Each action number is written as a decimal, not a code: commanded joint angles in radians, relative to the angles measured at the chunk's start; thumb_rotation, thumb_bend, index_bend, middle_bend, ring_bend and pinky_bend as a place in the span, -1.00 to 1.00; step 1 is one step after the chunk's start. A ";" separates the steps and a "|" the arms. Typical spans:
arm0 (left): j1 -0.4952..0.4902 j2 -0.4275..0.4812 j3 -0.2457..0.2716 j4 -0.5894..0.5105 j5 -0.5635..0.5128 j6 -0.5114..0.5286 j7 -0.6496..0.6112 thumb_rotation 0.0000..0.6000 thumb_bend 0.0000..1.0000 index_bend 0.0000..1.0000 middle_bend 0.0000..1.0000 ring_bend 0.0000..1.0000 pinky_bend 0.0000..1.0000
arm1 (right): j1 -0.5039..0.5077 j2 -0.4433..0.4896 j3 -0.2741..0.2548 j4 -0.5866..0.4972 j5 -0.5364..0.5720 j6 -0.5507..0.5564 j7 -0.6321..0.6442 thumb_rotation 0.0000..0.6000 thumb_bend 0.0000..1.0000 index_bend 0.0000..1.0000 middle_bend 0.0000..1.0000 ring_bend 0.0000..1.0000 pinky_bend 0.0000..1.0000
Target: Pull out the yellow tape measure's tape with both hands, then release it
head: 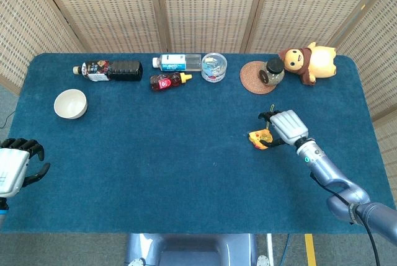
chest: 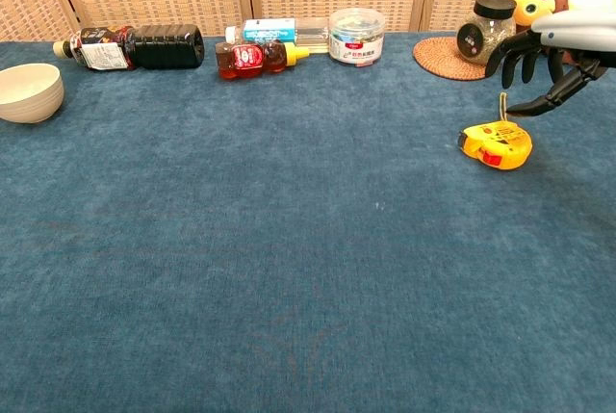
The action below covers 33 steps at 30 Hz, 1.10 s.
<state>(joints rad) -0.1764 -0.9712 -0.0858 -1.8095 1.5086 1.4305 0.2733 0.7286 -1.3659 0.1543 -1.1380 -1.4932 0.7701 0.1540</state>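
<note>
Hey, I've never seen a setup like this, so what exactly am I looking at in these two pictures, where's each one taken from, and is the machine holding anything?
This is a robot with two arms, each ending in a human-like hand, working at a table covered in blue cloth. One picture looks down from the robot's head; the other looks forward from its chest, low over the table.

The right hand hovers with fingers spread just above a yellow tape measure, not gripping it. The left hand waits at the table's edge, holding nothing, and shows only in the head view.

Along the far side lie a dark bottle, a clear bottle, a small red bottle, a round plastic tub, a glass jar on a woven coaster and a plush toy. A white bowl sits apart.
</note>
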 commanded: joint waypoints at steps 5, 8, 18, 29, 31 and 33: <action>-0.007 0.007 -0.002 -0.009 -0.010 -0.008 0.009 0.84 -0.48 0.17 0.00 -0.21 -0.27 | 0.033 -0.044 -0.040 0.070 -0.004 -0.036 -0.014 0.18 -0.43 -0.52 -0.35 -0.31 -0.10; -0.008 0.007 0.000 -0.005 -0.013 -0.009 0.005 0.86 -0.48 0.17 0.00 -0.21 -0.27 | 0.033 -0.052 -0.049 0.081 0.004 -0.038 -0.024 0.18 -0.48 -0.52 -0.35 -0.31 -0.10; -0.004 -0.003 0.009 0.018 -0.012 -0.004 -0.022 0.85 -0.48 0.16 0.00 -0.21 -0.27 | 0.028 -0.078 -0.073 0.102 0.024 -0.032 -0.061 0.18 -0.52 -0.52 -0.35 -0.31 -0.11; 0.003 0.001 0.013 0.025 -0.010 0.009 -0.033 0.83 -0.48 0.17 0.00 -0.21 -0.27 | 0.032 -0.116 -0.093 0.152 0.012 -0.007 -0.067 0.18 -0.52 -0.51 -0.34 -0.31 -0.12; 0.003 0.001 0.014 0.025 -0.010 0.009 -0.032 0.85 -0.48 0.17 0.00 -0.21 -0.27 | 0.033 -0.119 -0.095 0.160 0.012 -0.007 -0.060 0.18 -0.52 -0.49 -0.32 -0.31 -0.12; 0.004 0.001 0.014 0.025 -0.010 0.011 -0.033 0.86 -0.48 0.17 0.00 -0.21 -0.27 | 0.034 -0.125 -0.099 0.173 0.011 -0.011 -0.049 0.18 -0.52 -0.47 -0.30 -0.30 -0.11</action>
<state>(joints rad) -0.1722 -0.9706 -0.0717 -1.7847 1.4990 1.4422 0.2408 0.7619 -1.4878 0.0576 -0.9696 -1.4814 0.7613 0.1006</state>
